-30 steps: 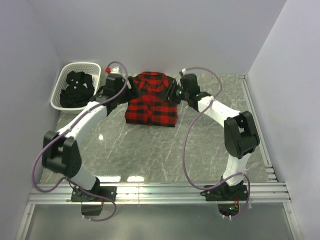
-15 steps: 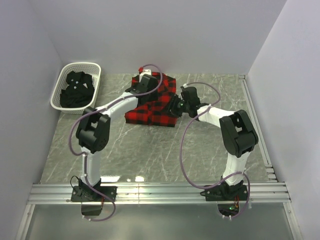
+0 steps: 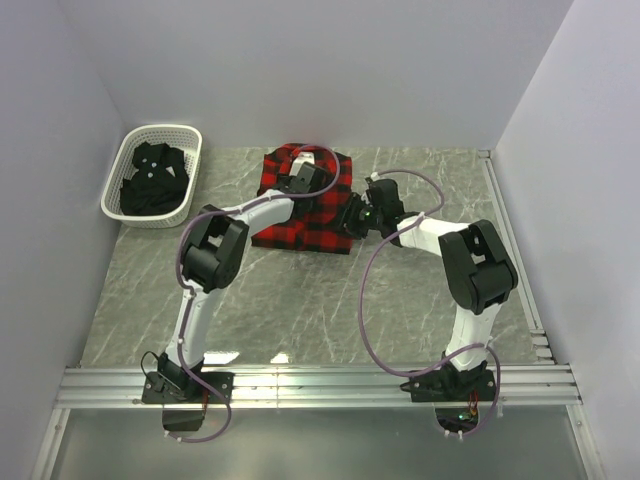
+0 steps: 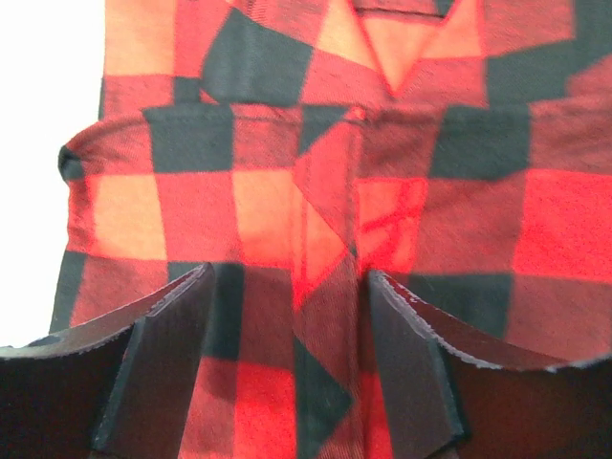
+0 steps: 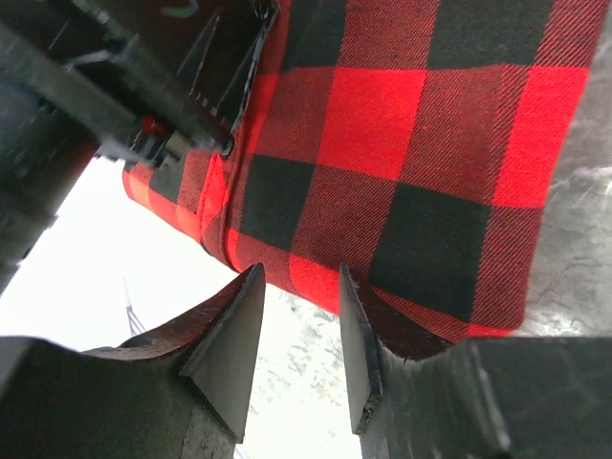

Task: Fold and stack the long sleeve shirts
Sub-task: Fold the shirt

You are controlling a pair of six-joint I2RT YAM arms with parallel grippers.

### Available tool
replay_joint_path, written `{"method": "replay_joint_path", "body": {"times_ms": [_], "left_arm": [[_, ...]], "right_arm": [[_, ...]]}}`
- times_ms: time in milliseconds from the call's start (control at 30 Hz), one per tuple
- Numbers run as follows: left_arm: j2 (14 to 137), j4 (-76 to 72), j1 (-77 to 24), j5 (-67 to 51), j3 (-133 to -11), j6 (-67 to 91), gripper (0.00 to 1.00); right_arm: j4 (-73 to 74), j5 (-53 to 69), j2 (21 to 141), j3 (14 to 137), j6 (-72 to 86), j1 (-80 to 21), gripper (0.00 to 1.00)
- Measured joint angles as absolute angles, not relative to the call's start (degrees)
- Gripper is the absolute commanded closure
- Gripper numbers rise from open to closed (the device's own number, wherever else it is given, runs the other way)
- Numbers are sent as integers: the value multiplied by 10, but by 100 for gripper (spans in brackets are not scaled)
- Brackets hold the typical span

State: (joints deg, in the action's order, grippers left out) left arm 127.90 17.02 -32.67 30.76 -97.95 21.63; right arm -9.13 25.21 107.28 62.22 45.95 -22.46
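Observation:
The red-and-black flannel shirt (image 3: 300, 232) lies folded into a rectangle at the back middle of the table. My left gripper (image 3: 300, 184) hovers low over its upper part. In the left wrist view its jaws (image 4: 287, 287) stand apart over the checked cloth (image 4: 287, 143), straddling a raised fold without pinching it. My right gripper (image 3: 352, 212) sits at the shirt's right edge. Its jaws (image 5: 298, 287) are part open above the flannel's hem (image 5: 421, 143). The black shirt (image 3: 150, 185) lies crumpled in the basket.
A white lattice basket (image 3: 160, 130) stands at the back left against the wall. The left arm's wrist (image 5: 124, 86) hangs just left of the right gripper. A rail (image 3: 320, 385) runs along the near edge, and another rail (image 3: 510, 240) along the right side.
My left arm swung from the shirt's left shoulder across to its middle, and the flannel is still the same folded rectangle. Its jaws narrowed slightly. The right gripper shifted a little toward the front.

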Motion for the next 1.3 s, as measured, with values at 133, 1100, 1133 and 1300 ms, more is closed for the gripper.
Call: {"method": "replay_joint_path", "body": {"times_ms": [133,1100,1133,1300], "left_arm": [[1294,162,-327,347,-984,202,34],[1110,-10,-309,341,-864,232,34],[1105,-18,-308,332,-862,234,34],[1117,-21,-301,303,-873,248,38]], "right_arm": [[-105,259,1073,616,460,-219,56],[-138,279,1073,603,467,-206,56],[-138,279,1073,603,466,-206,56],[-138,280,1073,603,466,-205,56]]}}
